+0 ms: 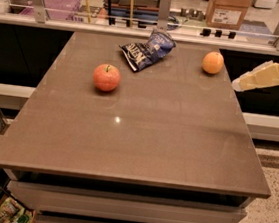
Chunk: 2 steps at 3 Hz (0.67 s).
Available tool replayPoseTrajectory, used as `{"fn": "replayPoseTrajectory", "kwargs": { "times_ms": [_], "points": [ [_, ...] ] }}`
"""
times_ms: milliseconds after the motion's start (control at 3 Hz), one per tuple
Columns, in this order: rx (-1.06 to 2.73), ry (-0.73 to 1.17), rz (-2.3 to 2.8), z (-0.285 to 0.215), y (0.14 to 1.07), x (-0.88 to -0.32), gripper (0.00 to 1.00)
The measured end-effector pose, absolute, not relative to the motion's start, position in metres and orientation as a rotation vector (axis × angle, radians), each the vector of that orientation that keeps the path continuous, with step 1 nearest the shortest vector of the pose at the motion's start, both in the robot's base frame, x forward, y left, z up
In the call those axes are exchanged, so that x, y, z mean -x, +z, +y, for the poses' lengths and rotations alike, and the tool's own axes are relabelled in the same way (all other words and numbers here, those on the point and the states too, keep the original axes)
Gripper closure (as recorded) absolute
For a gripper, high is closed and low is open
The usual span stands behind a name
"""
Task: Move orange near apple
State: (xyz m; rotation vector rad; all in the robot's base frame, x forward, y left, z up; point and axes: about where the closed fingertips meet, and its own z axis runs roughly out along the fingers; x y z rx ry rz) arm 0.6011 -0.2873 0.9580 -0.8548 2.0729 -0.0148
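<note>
A brown worktop (140, 149), seen from above its front edge. Toward the middle left sits one red-orange apple (106, 77), stem up. Farther back lies one crumpled blue chip bag (147, 49), and at the far right one orange (213, 62), well apart from the apple (the bag lies roughly between them). The robot's one hand (243, 82) hovers off the worktop's right edge, near the orange but not touching it; whether it is wide or narrow I cannot tell. The task looks unstarted: the orange is not yet grasped or carried over.
</note>
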Motion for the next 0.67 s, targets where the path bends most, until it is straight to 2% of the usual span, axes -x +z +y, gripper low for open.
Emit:
{"fn": "replayPoseTrajectory", "kwargs": {
  "times_ms": [667],
  "points": [
    [0.749,0.06,2.052,-0.299,0.947,-0.644,0.0]
  ]
}}
